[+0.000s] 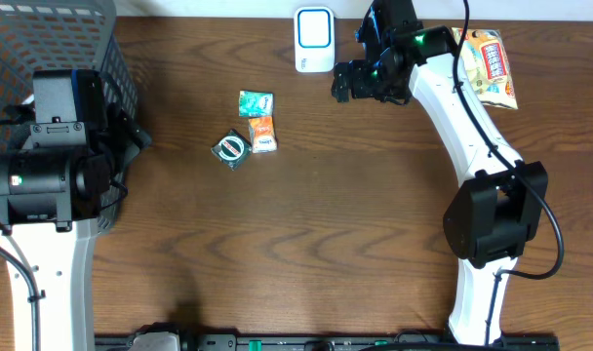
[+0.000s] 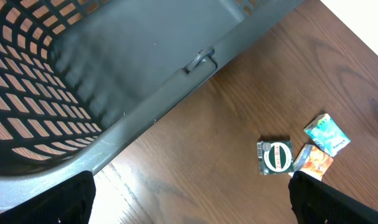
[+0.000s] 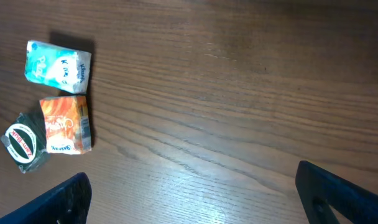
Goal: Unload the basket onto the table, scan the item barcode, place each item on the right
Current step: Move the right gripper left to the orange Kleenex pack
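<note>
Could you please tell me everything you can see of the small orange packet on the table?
The orange packet is a small, glossy rectangular sachet with white script. It lies flat on the wooden table, its side against a dark round-logo packet, with a teal packet just beside it. Nothing else touches it.

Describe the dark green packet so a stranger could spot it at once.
On the wooden table, right of the grey basket, three small packets cluster. The dark green packet lies nearest the basket, beside the orange packet. Only it carries a round white label, unlike the teal packet above.
</note>
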